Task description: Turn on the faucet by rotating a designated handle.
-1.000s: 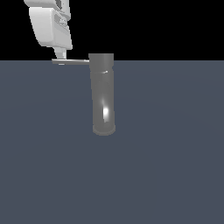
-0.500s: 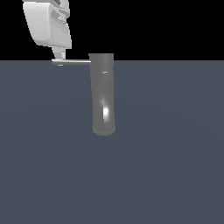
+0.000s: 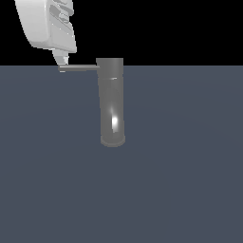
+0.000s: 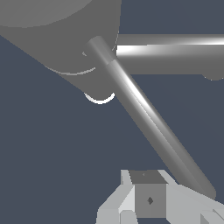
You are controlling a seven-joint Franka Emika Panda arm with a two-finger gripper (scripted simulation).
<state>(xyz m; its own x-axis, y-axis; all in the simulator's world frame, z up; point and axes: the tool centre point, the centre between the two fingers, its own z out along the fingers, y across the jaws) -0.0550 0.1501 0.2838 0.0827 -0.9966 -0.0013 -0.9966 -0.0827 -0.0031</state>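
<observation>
Flat slate-blue floor (image 3: 180, 190) under black backdrop. Upright on it near centre, grey faucet (image 3: 112, 102), bright glint low on body. From its top, thin handle (image 3: 78, 68) out toward exterior view's left. At rod's far tip, just above, white gripper (image 3: 62, 60); finger spacing unreadable, nothing visibly clasped.

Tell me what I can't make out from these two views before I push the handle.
- Gripper opening: exterior view's top edge cuts off the hand; wrist view shows one finger.
- Contact with the handle: fingertip overlaps the rod's end, depth unclear.
- Faucet body: wrist view's edges cut it off.
</observation>
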